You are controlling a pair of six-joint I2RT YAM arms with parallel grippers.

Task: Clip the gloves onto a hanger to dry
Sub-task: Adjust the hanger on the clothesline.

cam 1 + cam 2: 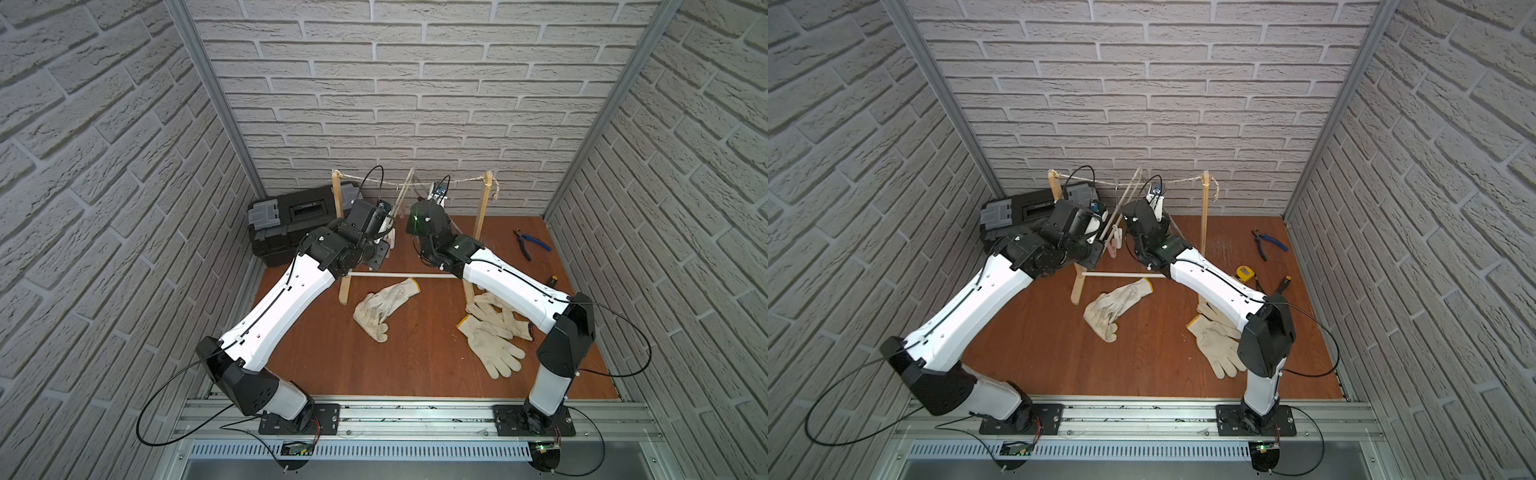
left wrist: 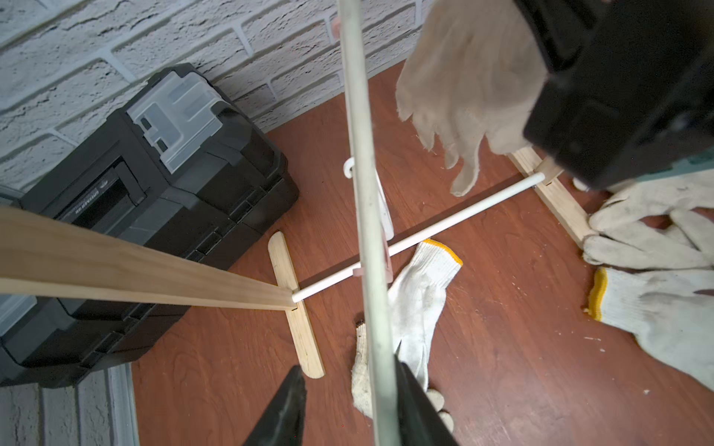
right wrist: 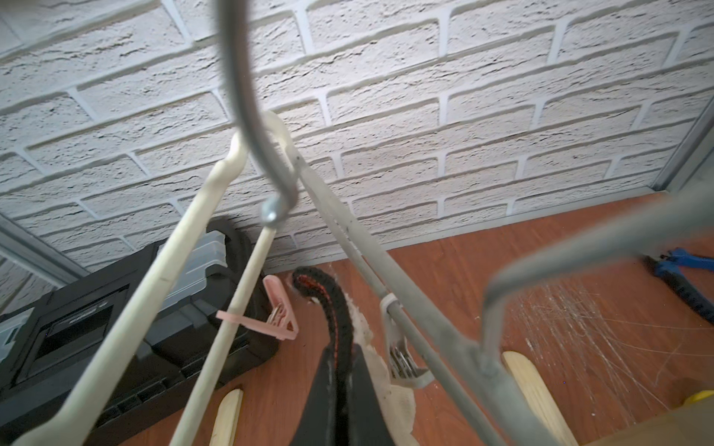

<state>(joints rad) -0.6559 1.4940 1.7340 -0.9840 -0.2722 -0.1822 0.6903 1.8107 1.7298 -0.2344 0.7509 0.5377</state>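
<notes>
Pinching one glove, right jaws are closed; left jaws gape narrowly round one hanger bearing two clips.

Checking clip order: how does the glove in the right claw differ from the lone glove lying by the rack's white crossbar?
The held glove hangs in the air with its fingers down, pinched at the cuff by the right claw. The lone glove lies on the tabletop, with nothing gripping it. The held glove's cuff edge looks dark with red stitching, while the lone glove's is yellow. Both are off-white knit and slightly soiled.
</notes>
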